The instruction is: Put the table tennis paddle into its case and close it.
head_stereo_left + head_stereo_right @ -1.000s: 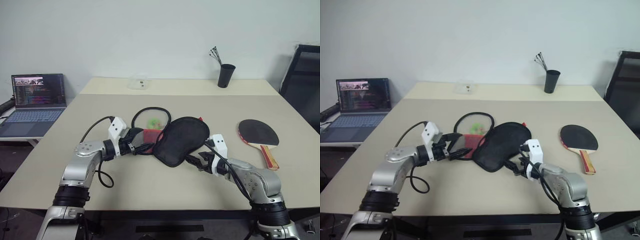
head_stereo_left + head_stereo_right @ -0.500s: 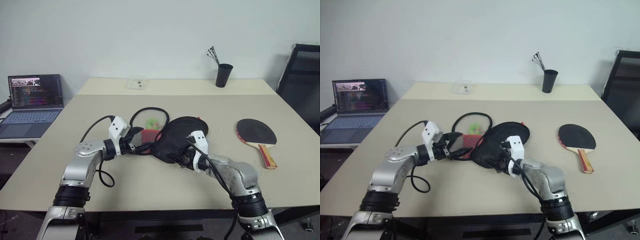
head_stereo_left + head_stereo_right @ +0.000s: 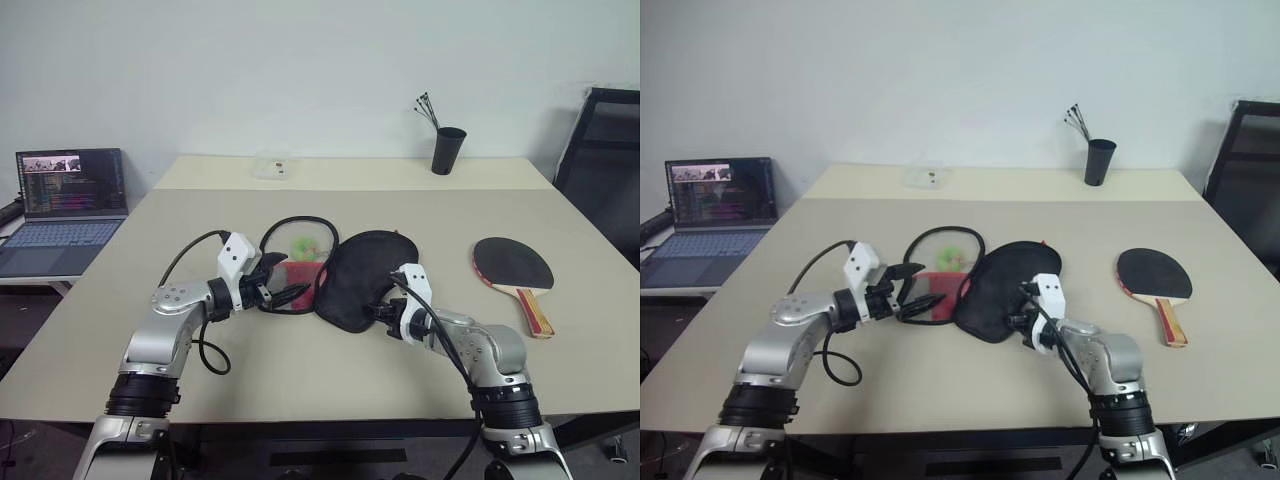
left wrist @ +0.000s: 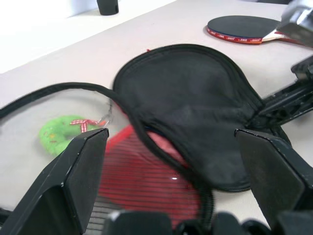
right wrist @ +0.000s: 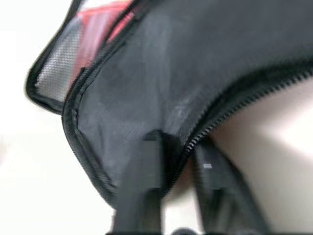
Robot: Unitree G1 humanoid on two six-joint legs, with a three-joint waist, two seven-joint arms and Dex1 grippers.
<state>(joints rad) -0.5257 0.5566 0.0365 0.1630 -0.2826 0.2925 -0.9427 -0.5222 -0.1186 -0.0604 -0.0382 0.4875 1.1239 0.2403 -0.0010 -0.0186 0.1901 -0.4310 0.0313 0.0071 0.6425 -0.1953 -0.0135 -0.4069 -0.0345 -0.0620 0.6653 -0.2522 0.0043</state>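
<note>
Moved in from the side, right hand (image 3: 378, 313) now pinches the case (image 3: 365, 278) edge; left hand (image 3: 285, 283) gapes wide.

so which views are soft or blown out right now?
Right wrist view: right gripper fingers blurred, too close to the case. Left wrist view: top left corner blown out white, green ring-shaped toy soft. Head views: even light, table tennis paddle sharp.

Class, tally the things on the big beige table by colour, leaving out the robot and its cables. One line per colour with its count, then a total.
Black: 2, the cup holding sticks, and the paddle by its rubber face.
Black and red: 1, the open case.
Green: 1, the small green ring-shaped toy in the case's mesh half.
Clear: 1, the small clear box.
Total: 5.
</note>
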